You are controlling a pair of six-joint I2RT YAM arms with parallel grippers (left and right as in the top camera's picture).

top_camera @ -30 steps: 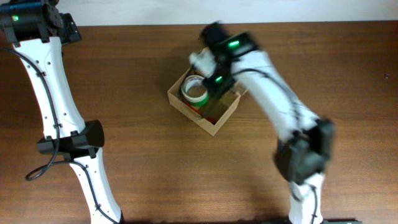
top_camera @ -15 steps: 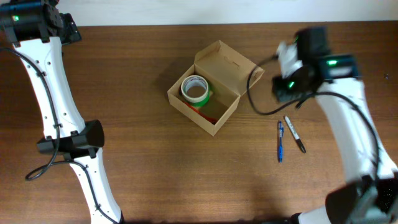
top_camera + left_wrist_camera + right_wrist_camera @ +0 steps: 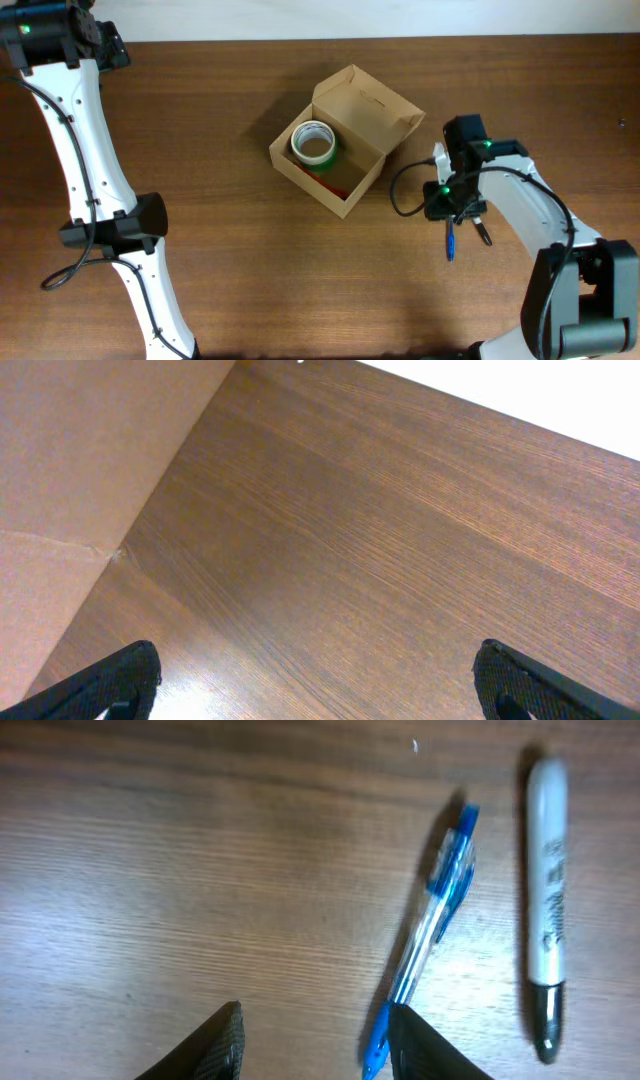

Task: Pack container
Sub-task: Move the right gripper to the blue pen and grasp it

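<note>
right gripper [image 3: 315, 1055] is hanging open right by the blue pen [image 3: 432, 925] | left gripper [image 3: 315, 690] is hanging open too | container [image 3: 362, 103] is sitting open with a tape roll [image 3: 314, 143] inside

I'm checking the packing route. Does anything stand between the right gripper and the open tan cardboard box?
Nothing visible does: only the brown wooden table lies between the right gripper and the tan cardboard box.
</note>
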